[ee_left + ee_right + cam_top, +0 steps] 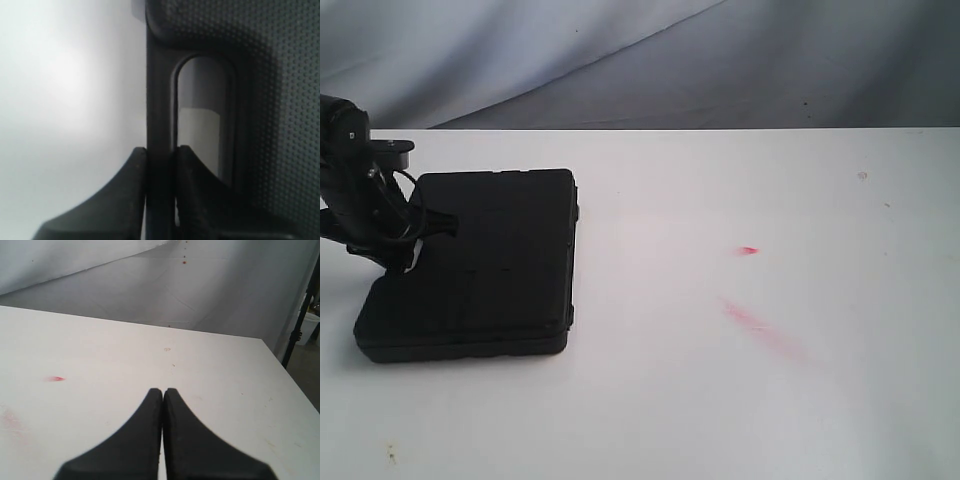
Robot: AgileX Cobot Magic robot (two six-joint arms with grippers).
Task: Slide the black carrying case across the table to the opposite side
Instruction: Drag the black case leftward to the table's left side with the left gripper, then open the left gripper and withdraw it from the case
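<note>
black carrying case [480, 265] | flat, matte, dimpled | handle [160, 100] pinched by left fingers [115, 200]

left arm [360, 200]: matte black, blocky links, flat plate-like bracket [392, 148] at its 1 o'clock | cable [417, 208]: thin, black, looping off the arm's 3 o'clock side | left gripper [161, 150]: black fingers [115, 205], broad bases curving to narrow tips, faintly speckled | right gripper [163, 390]: matching black curved-taper fingers [130, 445], smooth matte finish
</note>
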